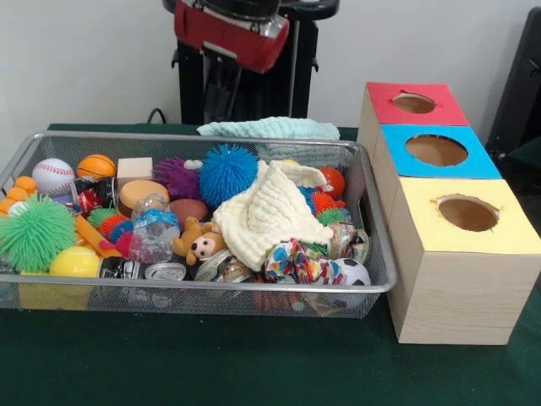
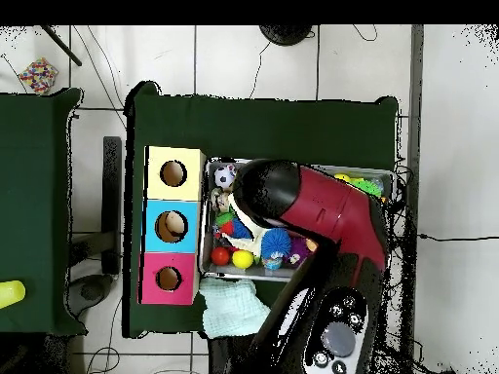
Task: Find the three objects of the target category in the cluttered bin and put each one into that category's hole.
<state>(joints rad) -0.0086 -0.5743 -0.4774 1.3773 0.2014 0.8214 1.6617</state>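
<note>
Wire basket (image 1: 372, 222) on the green worktop (image 1: 211, 364) holds balls, cans and a cream cloth (image 1: 270, 211); right of it stand boxes with red (image 1: 414, 103), blue (image 1: 436, 150) and yellow holes (image 1: 467, 213). Arm (image 2: 312, 200) hides the tool; its opening cannot be told.

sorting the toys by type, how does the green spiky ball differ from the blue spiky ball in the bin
The green spiky ball is lime green and sits at the bin's left end in the front view; the blue spiky ball is blue and sits toward the middle, near the far wall. The green one lies beside a yellow ball; the blue one is next to a purple spiky ball and the cream cloth. Both are round, soft-spiked and similar in size.
</note>
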